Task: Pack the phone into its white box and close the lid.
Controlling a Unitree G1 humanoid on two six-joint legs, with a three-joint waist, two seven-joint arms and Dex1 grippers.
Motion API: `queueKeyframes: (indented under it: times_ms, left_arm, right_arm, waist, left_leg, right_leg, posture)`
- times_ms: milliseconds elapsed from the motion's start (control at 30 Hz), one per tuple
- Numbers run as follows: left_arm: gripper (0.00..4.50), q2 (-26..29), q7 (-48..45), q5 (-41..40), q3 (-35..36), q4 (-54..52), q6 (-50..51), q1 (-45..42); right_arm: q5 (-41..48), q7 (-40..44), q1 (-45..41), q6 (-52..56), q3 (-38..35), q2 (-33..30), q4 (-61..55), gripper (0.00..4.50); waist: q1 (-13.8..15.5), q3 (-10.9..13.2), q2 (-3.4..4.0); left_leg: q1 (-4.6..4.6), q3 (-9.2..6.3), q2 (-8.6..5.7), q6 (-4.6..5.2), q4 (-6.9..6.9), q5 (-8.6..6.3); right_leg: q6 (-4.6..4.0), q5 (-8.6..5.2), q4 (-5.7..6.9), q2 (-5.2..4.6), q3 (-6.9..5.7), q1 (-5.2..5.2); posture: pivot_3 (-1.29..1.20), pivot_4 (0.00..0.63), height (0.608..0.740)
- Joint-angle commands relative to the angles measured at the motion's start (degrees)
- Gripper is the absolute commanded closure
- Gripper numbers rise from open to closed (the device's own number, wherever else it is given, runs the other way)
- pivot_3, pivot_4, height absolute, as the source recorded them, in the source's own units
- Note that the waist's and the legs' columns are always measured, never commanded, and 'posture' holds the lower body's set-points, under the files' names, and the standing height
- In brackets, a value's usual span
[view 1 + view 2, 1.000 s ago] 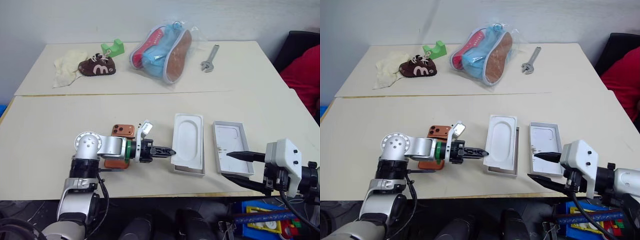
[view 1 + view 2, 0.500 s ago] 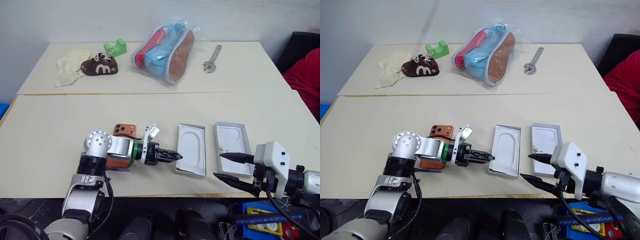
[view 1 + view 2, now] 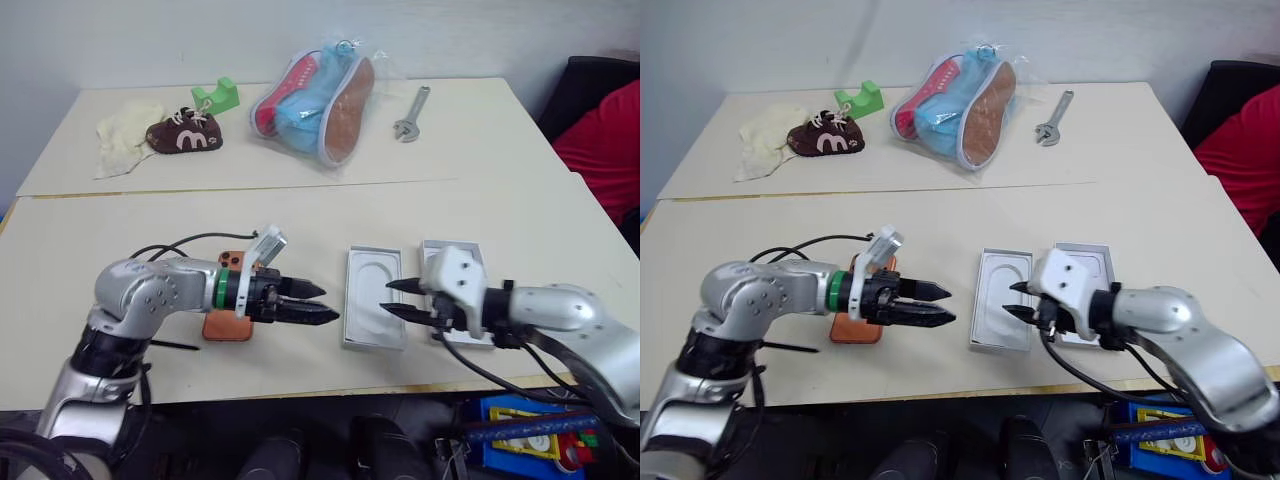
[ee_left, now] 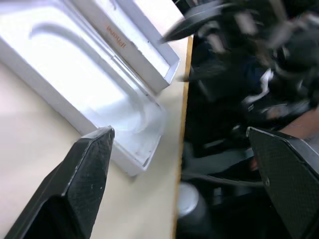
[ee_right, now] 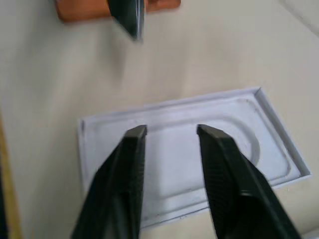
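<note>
I'm seeing the moulded insert (image 3: 374,308) lying inside the white box (image 3: 983,340) near the table's (image 3: 120,260) front edge, both the left gripper (image 3: 318,304) and the right gripper (image 3: 390,298) hovering parted.

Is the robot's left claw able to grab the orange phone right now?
No. The phone lies bare on the table under the left arm, behind its open left claw, which points away, so the arm must pull back.

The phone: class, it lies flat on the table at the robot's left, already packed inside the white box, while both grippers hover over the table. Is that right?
Not quite. The phone lies flat at the robot's left, but on the bare table, not inside the white box, which sits far off at the right. The left eye view shows this. The left gripper and right gripper do hover over the table.
</note>
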Motion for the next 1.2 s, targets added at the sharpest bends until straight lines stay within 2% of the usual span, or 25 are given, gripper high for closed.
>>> queueKeyframes:
  times_ms: [33, 67, 233, 467, 600, 700, 767, 833, 900, 967, 1067, 1200]
  left_arm:
    - [0.0, 2.0, -7.0, 4.0, 0.1, -2.6, -8.5, 1.4]
    - [0.0, 2.2, -7.9, 4.5, 0.1, -2.6, -9.5, 1.7]
    - [0.0, 4.2, -11.0, 7.3, -0.3, -4.6, -12.9, 4.7]
    - [0.0, 4.2, -9.6, 5.4, 3.7, -4.8, -10.6, 6.8]
    - [0.0, 5.0, -8.8, 3.8, 7.6, -5.2, -8.3, 9.0]
    - [0.0, 8.2, -8.6, -0.3, 14.9, -2.4, -3.2, 12.0]
    - [0.0, 11.2, -9.0, -2.0, 18.7, 1.1, 0.4, 13.6]
    - [0.0, 15.3, -10.7, -2.3, 21.0, 5.8, 3.8, 15.3]
    - [0.0, 19.5, -11.8, -0.8, 21.7, 12.0, 6.8, 16.5]
    - [0.0, 21.5, -11.9, 0.3, 20.9, 15.4, 8.3, 16.4]
    - [0.0, 21.5, -7.5, 3.0, 17.1, 19.9, 14.1, 13.4]
    - [0.0, 18.0, -1.6, 4.9, 14.9, 22.4, 20.6, 9.3]
  right_arm:
    - [-8.1, 0.7, -2.9, -4.5, 6.7, 1.2, 4.3, 4.2]
    - [-9.6, 0.9, -3.7, -5.6, 8.0, 1.6, 5.7, 4.46]
    - [-21.6, -2.3, -10.8, -14.1, 14.9, 8.5, 20.2, 4.46]
    - [-27.6, -3.5, -14.3, -22.1, 14.3, 14.4, 33.0, 4.46]
    - [-24.5, -0.8, -13.9, -22.6, 11.1, 15.2, 30.4, 4.46]
    - [-14.3, 3.3, -15.3, -15.4, 6.2, 18.5, 22.3, 4.46]
    - [-9.8, 5.6, -16.9, -10.2, 5.4, 20.4, 18.7, 4.46]
    - [-8.6, 7.9, -18.8, -7.4, 7.8, 21.8, 17.2, 4.46]
    - [-11.6, 9.6, -21.0, -9.2, 13.0, 23.6, 19.4, 4.46]
    - [-14.4, 10.5, -22.2, -11.6, 16.2, 24.4, 21.9, 4.46]
    - [-19.0, 11.3, -24.7, -14.4, 22.1, 27.8, 28.6, 4.46]
    - [-24.0, 11.9, -27.3, -18.3, 26.6, 31.6, 35.8, 4.46]
  waist:
    - [0.4, 0.0, 0.0]
    - [0.4, 0.0, 0.0]
    - [-0.4, 0.0, 0.0]
    - [-1.3, 0.0, -0.01]
    - [-1.5, 0.0, 0.0]
    - [-1.7, 0.1, 0.07]
    - [-2.5, 0.1, 0.12]
    - [-2.9, 0.1, 0.15]
    - [-3.0, 0.1, 0.17]
    - [-3.0, 0.1, 0.19]
    - [-2.8, 0.1, 0.21]
    - [-2.8, 0.1, 0.19]
  left_leg:
    - [-0.04, -0.02, 0.0, 0.0, 0.02, 0.0]
    - [-0.11, -0.06, -0.01, 0.01, 0.05, 0.01]
    - [-0.2, -0.02, -0.02, 0.01, 0.15, 0.01]
    - [-0.16, -0.08, 0.01, 0.01, 0.15, 0.0]
    - [-0.15, -0.08, 0.02, 0.01, 0.16, 0.0]
    - [-0.19, -0.09, 0.03, 0.01, 0.13, 0.0]
    - [-0.23, -0.08, 0.06, 0.01, 0.11, 0.0]
    - [-0.21, -0.08, 0.12, -0.01, 0.03, 0.0]
    - [-0.19, -0.09, 0.13, -0.02, -0.07, -0.01]
    - [-0.05, -0.08, 0.12, -0.02, -0.22, -0.01]
    - [-0.05, -0.19, 0.03, 0.0, -0.26, 0.0]
    - [-0.09, -0.24, -0.15, 0.09, -0.17, 0.05]
  right_leg:
    - [0.0, 0.0, -0.02, -0.01, -0.03, 0.0]
    - [0.0, 0.0, -0.07, -0.01, -0.06, -0.01]
    - [0.01, 0.01, -0.06, -0.01, -0.04, -0.04]
    - [0.0, 0.01, 0.08, 0.02, -0.09, -0.06]
    - [0.0, 0.01, 0.1, 0.03, -0.08, -0.06]
    - [-0.01, 0.01, 0.11, 0.04, -0.09, -0.12]
    - [-0.01, 0.0, 0.15, 0.07, -0.06, -0.19]
    - [-0.04, -0.01, 0.17, 0.13, -0.07, -0.22]
    - [-0.07, -0.03, 0.15, 0.14, -0.07, -0.23]
    - [-0.11, -0.04, 0.17, 0.13, -0.08, -0.2]
    - [-0.13, -0.04, 0.25, 0.06, -0.13, -0.18]
    - [-0.23, 0.03, 0.33, -0.03, -0.15, -0.16]
  posture:
    - [0.0, 0.15, 0.74]
    - [0.0, 0.15, 0.74]
    - [0.0, 0.15, 0.74]
    - [0.0, 0.15, 0.74]
    - [0.0, 0.15, 0.74]
    - [0.0, 0.15, 0.74]
    - [0.0, 0.15, 0.74]
    - [0.0, 0.15, 0.74]
    - [0.0, 0.15, 0.74]
    - [0.0, 0.15, 0.74]
    - [0.0, 0.15, 0.74]
    - [0.0, 0.15, 0.74]
